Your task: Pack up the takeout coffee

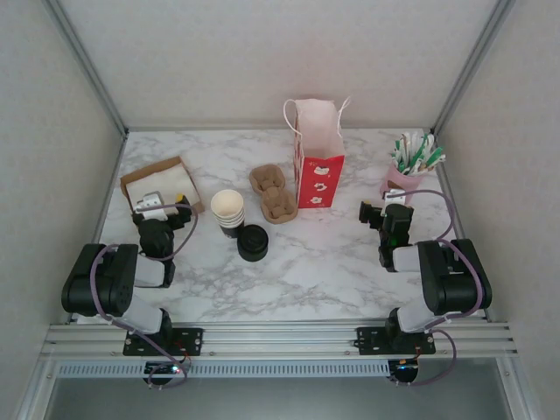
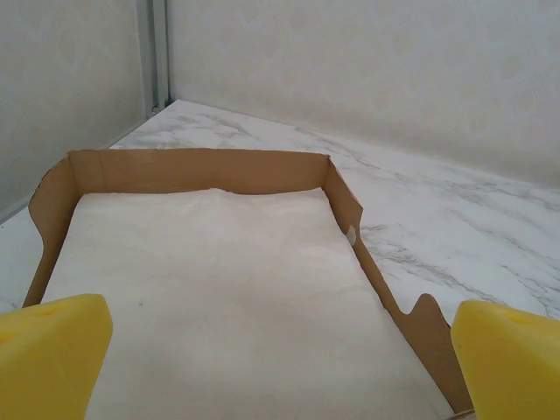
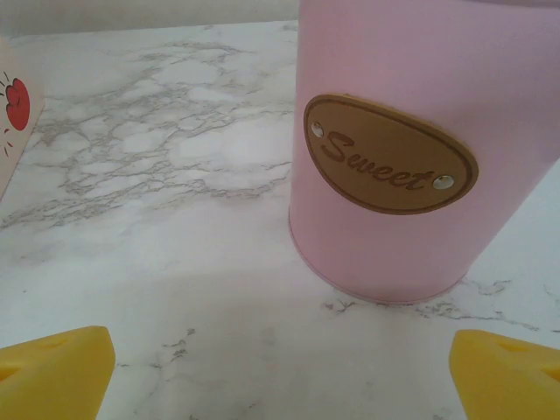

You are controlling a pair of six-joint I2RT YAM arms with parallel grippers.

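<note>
So, top view first: the coffee [image 1: 252,242], black lid on, is parked on the marble table [image 1: 332,262] near the middle, just in front of the cup stack [image 1: 227,210] and left of the bag [image 1: 317,166]. The bag is stood upright with its mouth open, presumably so things can be dropped straight in. A carrier [image 1: 273,192] is laid between stack and bag, probably meant to take the cup. The left gripper [image 1: 157,206] is held at the near edge of the tray [image 1: 150,169], and the right gripper [image 1: 387,208] just before the pink tin [image 1: 395,184] of sticks [image 1: 418,153]. Both are kept well apart from the coffee, so nothing is gripped. Left wrist view: the tray is seen dead ahead, lined with white paper, and the yellow fingers [image 2: 52,350] are spread wide with nothing caught between them. Right wrist view: the tin, labelled "Sweet", is faced close up, a corner of the bag is caught at the left edge, and the fingers [image 3: 52,367] are likewise spread wide and empty. Best guess, the packing hasn't been started.
</note>
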